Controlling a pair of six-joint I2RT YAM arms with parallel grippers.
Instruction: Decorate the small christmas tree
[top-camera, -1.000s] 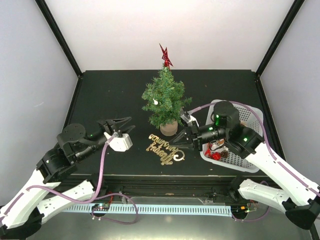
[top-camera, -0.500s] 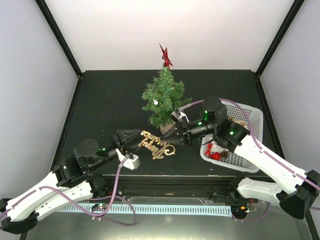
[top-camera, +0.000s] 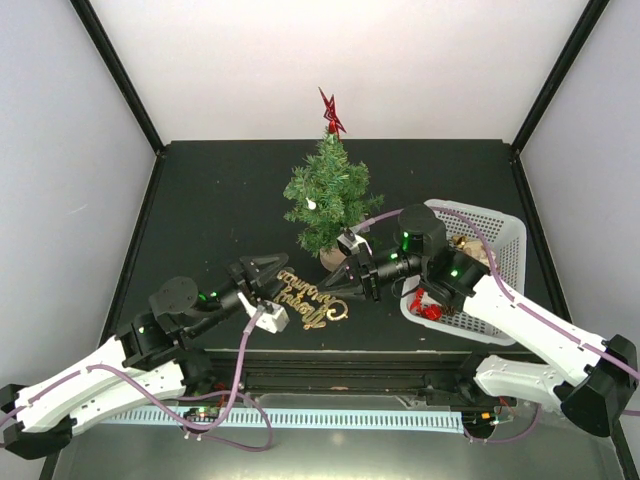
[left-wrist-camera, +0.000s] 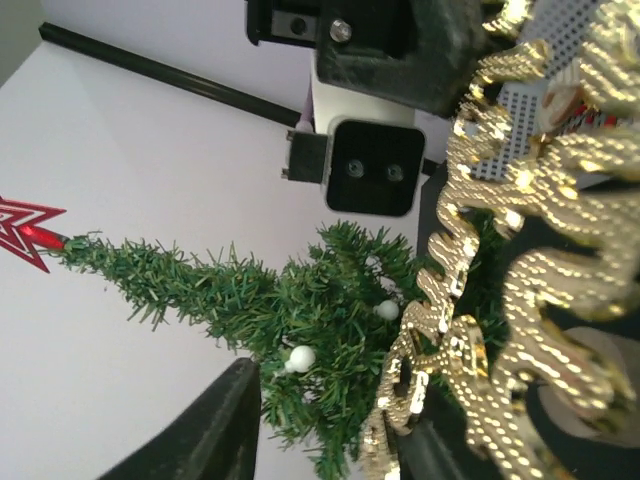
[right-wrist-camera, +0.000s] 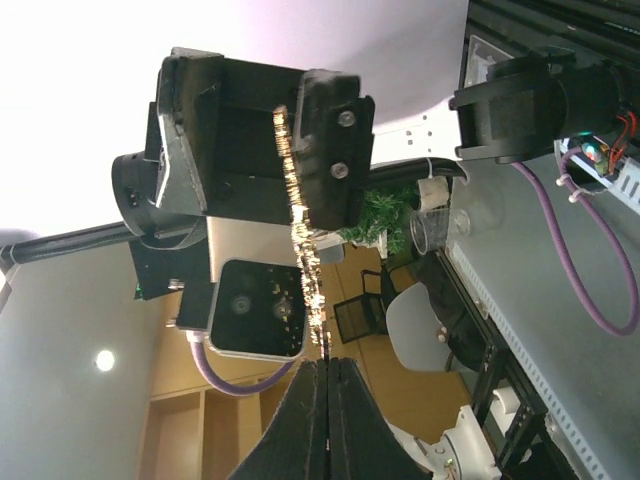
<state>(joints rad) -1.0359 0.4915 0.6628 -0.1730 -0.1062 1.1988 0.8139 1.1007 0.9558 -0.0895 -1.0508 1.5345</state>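
Note:
The small christmas tree (top-camera: 328, 205) stands upright at the table's middle with a red star (top-camera: 331, 112) on top and white beads; it also shows in the left wrist view (left-wrist-camera: 300, 300). A gold glitter "Merry Christmas" sign (top-camera: 308, 296) hangs between the two grippers in front of the tree. My right gripper (top-camera: 338, 291) is shut on the sign's right end, and the sign shows edge-on in the right wrist view (right-wrist-camera: 300, 235) above that gripper (right-wrist-camera: 328, 385). My left gripper (top-camera: 277, 277) is open, with the sign's left end (left-wrist-camera: 520, 250) between its fingers (left-wrist-camera: 215, 430).
A white slotted basket (top-camera: 497, 240) stands at the right with red ornaments (top-camera: 430, 308) and other decorations inside. The right arm reaches from over the basket toward the tree's wooden base (top-camera: 333, 258). Black frame posts edge the table.
My right gripper has lowered the gold sign slightly in the air and carried it left. My left arm has swung right and forward until its open jaws sit around the sign's left end.

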